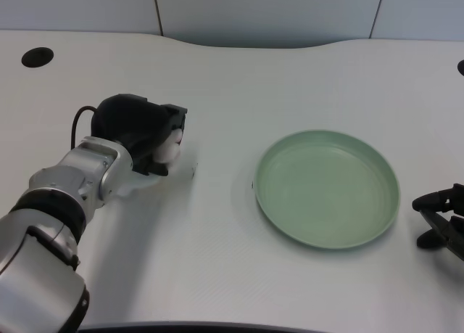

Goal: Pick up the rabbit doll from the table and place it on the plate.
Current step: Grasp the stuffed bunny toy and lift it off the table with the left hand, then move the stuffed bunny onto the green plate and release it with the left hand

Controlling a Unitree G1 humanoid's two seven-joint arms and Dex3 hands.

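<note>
Table (pixel 217 275), white and smooth, fills your view. Your left hand (pixel 141 133) lies curled on it, fingers wrapped over the white doll (pixel 172 149), well left of the green plate (pixel 326 188). Farther off you see a dark hole (pixel 37 56) and grey wall panels (pixel 268 14).

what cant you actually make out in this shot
- Rabbit doll, head view: only a small white patch shows; the left hand covers the rest, so its shape and pose are unclear.
- Left hand's grip, head view: its fingers wrap over the doll, but whether the doll is lifted off the table cannot be told.
- Right hand, head view: cut off by the picture's right edge.
- Green plate: fully visible, nothing on it.
</note>
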